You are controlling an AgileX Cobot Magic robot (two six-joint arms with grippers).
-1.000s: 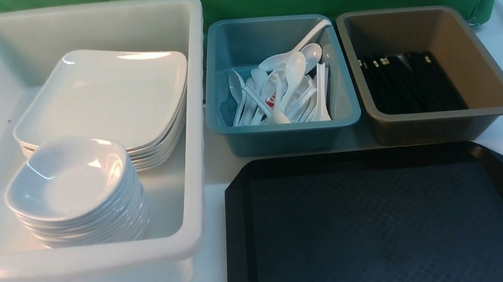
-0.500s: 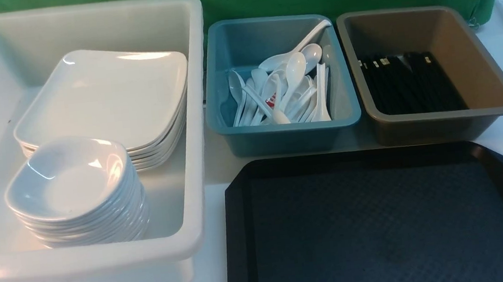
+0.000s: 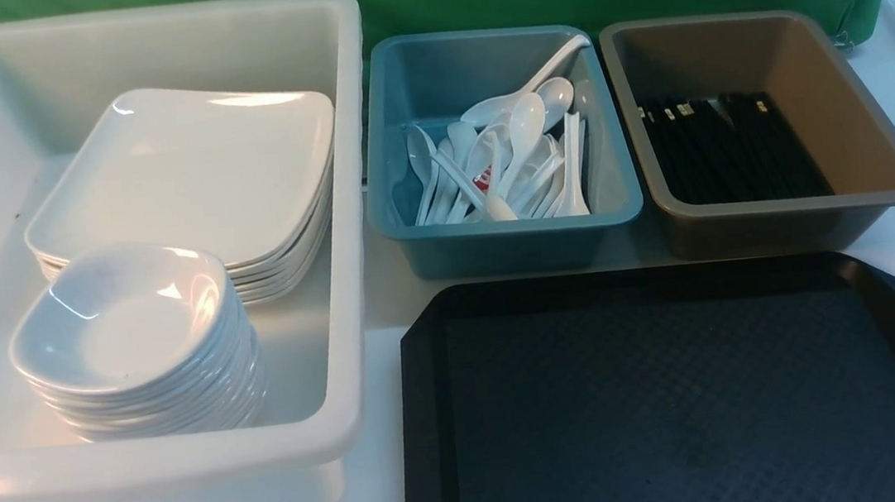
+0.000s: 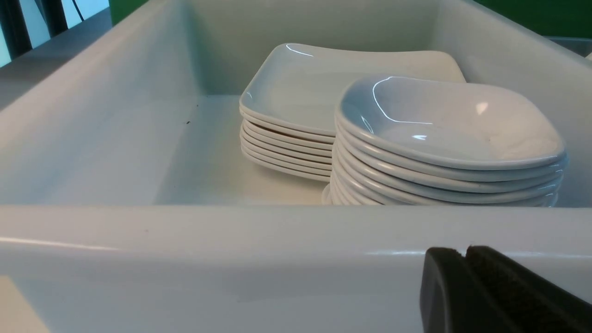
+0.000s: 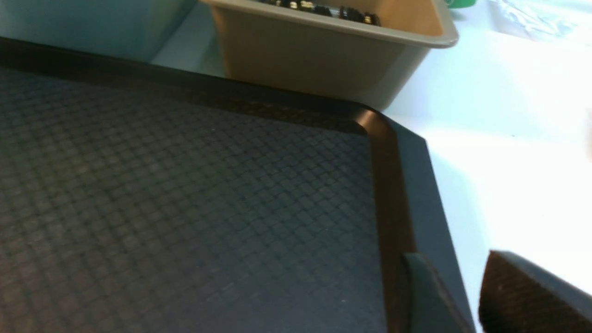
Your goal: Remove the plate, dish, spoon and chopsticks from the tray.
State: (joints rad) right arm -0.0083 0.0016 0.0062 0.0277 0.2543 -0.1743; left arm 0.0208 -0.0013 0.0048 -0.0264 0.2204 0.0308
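The black tray (image 3: 424,420) lies at the front right, and only its diamond pattern shows on it. A stack of white plates (image 3: 189,170) and a stack of small dishes (image 3: 122,318) sit in the white bin. White spoons (image 3: 512,153) lie in the blue bin, black chopsticks (image 3: 728,147) in the brown bin. My left gripper (image 4: 465,252) is shut and holds nothing, just outside the white bin's near wall, facing the dishes (image 4: 453,125) and plates (image 4: 300,78). My right gripper (image 5: 451,254) hangs open with nothing in it, over the tray's right rim (image 5: 384,185).
The white bin (image 3: 344,212) fills the left side, its near wall (image 4: 231,240) close in front of my left gripper. The blue bin (image 3: 497,250) and brown bin (image 3: 745,232) stand side by side behind the tray. A green cloth hangs at the back.
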